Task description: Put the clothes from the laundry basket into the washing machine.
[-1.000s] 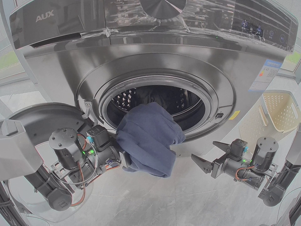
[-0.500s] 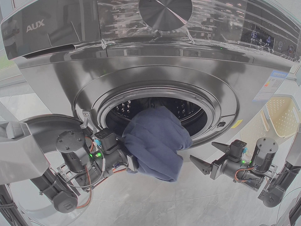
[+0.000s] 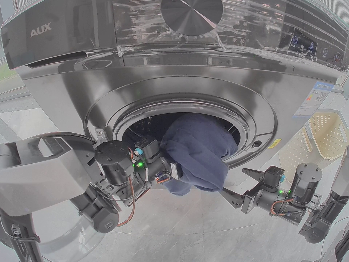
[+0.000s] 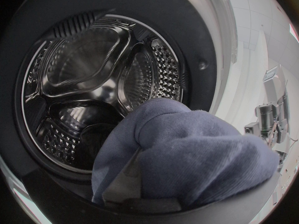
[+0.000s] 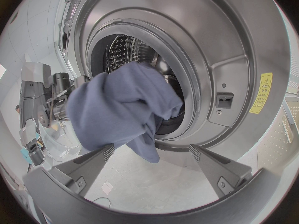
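Moved in to the washing machine (image 3: 203, 84) mouth, my left tool (image 3: 176, 170) grips the navy garment (image 3: 200, 150), which drapes over the lower rim. My right tool (image 3: 234, 182) gapes wide just below, with the laundry basket (image 3: 327, 131) beyond.

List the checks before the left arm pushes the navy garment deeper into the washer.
1. ok: door open, swung to the robot's left.
2. ok: left gripper shut on navy garment.
3. not ok: garment fully past the opening rim; its lower part hangs outside.
4. ok: drum has room.
5. ok: right gripper open and empty.
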Controlling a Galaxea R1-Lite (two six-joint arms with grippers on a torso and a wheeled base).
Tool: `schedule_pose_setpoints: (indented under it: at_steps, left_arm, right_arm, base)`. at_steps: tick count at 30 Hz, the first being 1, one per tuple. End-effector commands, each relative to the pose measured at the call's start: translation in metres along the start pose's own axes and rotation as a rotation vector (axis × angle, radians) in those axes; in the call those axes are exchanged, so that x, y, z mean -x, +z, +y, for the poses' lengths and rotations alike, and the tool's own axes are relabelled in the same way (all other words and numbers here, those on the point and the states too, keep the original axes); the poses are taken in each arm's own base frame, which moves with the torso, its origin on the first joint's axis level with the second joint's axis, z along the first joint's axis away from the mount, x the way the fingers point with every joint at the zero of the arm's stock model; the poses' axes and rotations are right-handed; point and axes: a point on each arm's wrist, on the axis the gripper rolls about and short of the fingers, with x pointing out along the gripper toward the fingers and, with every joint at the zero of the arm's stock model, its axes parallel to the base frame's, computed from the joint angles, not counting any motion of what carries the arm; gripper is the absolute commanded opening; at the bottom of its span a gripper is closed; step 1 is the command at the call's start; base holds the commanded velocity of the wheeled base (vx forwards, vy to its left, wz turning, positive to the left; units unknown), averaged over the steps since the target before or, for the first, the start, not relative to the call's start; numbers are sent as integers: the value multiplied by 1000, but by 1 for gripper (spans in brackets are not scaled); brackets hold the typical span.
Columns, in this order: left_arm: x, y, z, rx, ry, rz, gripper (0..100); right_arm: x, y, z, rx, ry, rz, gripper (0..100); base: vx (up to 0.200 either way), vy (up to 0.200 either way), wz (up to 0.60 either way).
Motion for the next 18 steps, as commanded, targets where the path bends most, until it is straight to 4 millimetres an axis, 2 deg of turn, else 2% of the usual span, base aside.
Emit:
schedule_pose_setpoints:
  at_steps: [1, 6, 12, 18]
  left_arm:
    - [-22, -24, 17, 0, 41, 17, 0]
    - [-39, -25, 27, 4, 70, -2, 0]
    - [-59, -16, 28, 55, 107, -38, 0]
    - [-71, -21, 32, 59, 118, -8, 0]
  right_arm:
    - [1, 0, 3, 2, 11, 2, 100]
    - [1, -1, 3, 2, 12, 5, 100]
    - [0, -2, 3, 2, 11, 11, 100]
    - [0, -3, 3, 0, 11, 13, 100]
  base:
    - [0, 0, 0]
    - [0, 0, 0]
    - [0, 0, 0]
    - [0, 0, 0]
